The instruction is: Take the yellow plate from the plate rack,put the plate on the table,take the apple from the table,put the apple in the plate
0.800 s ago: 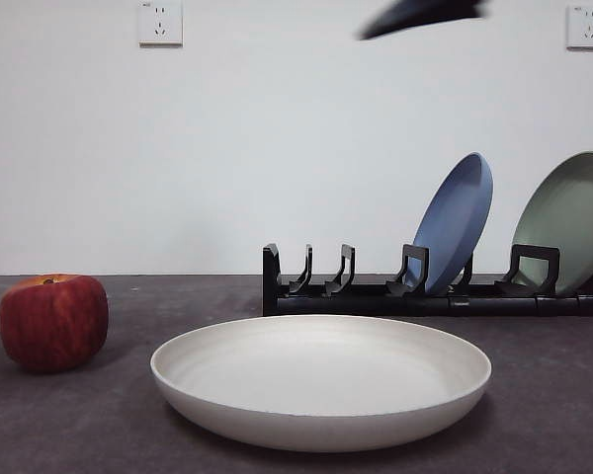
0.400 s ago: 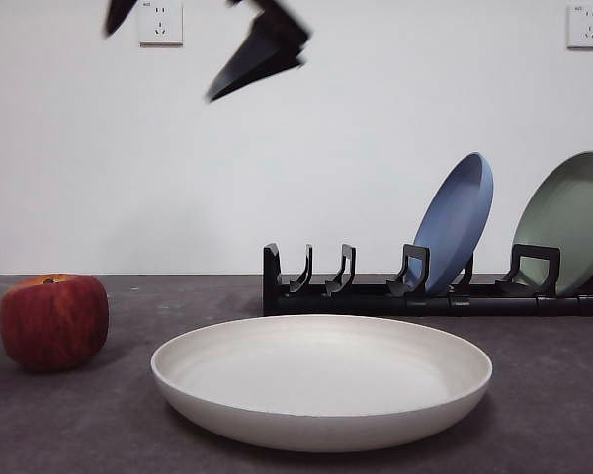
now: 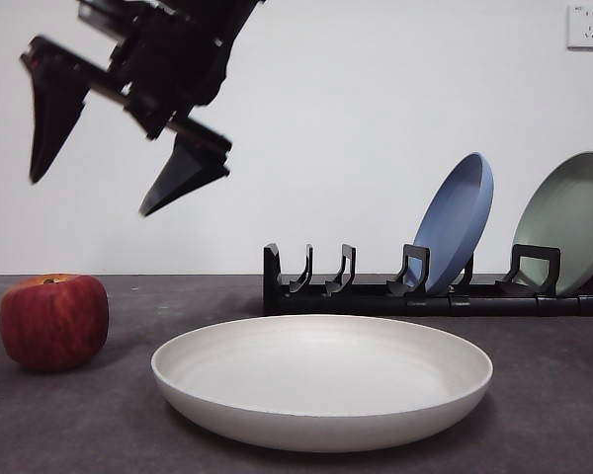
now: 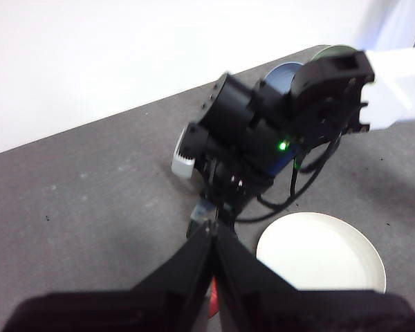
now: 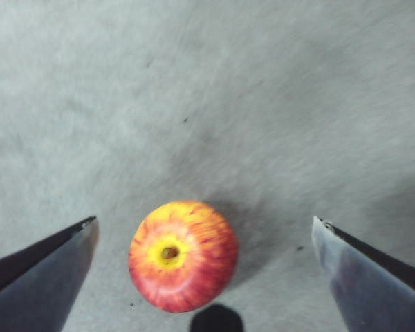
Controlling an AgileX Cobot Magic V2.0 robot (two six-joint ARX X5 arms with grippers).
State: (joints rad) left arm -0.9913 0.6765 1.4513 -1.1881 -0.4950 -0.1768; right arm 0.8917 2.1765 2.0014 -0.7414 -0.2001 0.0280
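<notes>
Front view: right tool (image 3: 104, 168), jaws spread wide, at upper left above the apple (image 3: 53, 322); yellow plate (image 3: 321, 380) on tabletop (image 3: 553, 415); left tool (image 4: 212, 228) closed.

Round matte blue plate (image 3: 453, 223) leans upright in a slot, w/ round pale green plate (image 3: 567, 223) leaning just right of it. White wall socket (image 3: 586, 27) top right, plain white wall (image 3: 376, 118) behind.

Pale green plate (image 3: 573, 222) cut by frame edge.
</notes>
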